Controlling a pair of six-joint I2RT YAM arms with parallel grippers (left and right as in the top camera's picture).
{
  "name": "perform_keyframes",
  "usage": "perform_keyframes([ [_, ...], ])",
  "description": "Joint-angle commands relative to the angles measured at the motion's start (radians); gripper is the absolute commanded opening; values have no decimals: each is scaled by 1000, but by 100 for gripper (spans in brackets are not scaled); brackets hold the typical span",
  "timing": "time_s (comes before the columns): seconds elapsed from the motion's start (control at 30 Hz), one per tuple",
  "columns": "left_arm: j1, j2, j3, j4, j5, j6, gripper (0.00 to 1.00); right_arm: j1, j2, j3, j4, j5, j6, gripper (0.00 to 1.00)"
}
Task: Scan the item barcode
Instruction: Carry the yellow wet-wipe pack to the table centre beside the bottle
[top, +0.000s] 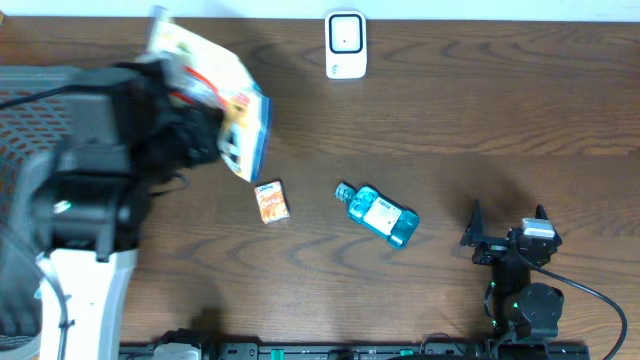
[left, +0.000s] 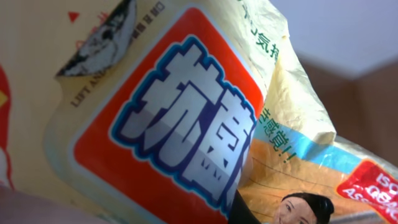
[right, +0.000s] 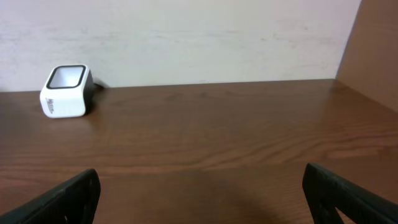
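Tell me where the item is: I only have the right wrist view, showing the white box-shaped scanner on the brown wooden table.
Observer: The left gripper is shut on a large yellow plastic packet with an orange label, held up left of the scanner.
Operator: Anything else around?
Observer: A blue plastic bottle lies on its side on the wooden table.
Operator: That all?
Observer: A small orange packet lies left of the bottle, apart from it.

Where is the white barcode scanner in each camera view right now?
Overhead: scanner top centre, at the far edge of the table.
Left wrist: not in it; the packet fills the frame.
Right wrist: scanner far left, by the wall.
Shared landmark: the table edge against the wall.
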Motion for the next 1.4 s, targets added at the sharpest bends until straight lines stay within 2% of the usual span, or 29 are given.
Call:
perform_keyframes([
  [0.0,-131,76,-31,-16,-212,108,7,-7,-5,-1,-3,12,-15,99],
  [0.17,-260,242,-51,-2,-222,248,7,-7,-5,-1,-3,12,-15,99],
  [0.37,-308,494,-51,39,-222,390,7,-7,-5,-1,-3,12,-15,99],
  [0.6,-309,691,-51,76,-189,390,7,-7,-5,-1,-3,12,-15,99],
  [0.87,-308,747,-51,83,-143,387,7,-7,-5,-1,-3,12,-15,99],
  [1.07,-309,747,-54,72,-143,262,8,-7,-5,-1,-3,12,-15,99],
  [1.1,-309,747,-56,67,-143,261,17,-7,-5,-1,-3,12,-15,99],
  [1.13,-308,747,-57,65,-143,261,33,-7,-5,-1,-3,12,-15,99],
  [1.17,-308,747,-57,62,-143,261,50,-7,-5,-1,-3,12,-15,99],
  [1.2,-308,747,-57,56,-143,261,77,-7,-5,-1,-3,12,-15,99],
  [1.23,-308,747,-57,51,-143,261,89,-7,-5,-1,-3,12,-15,99],
  [1.3,-308,746,-57,39,-145,261,98,-7,-5,-1,-3,12,-15,99],
  [1.37,-308,746,-56,29,-147,261,99,-7,-5,-1,-3,12,-15,99],
])
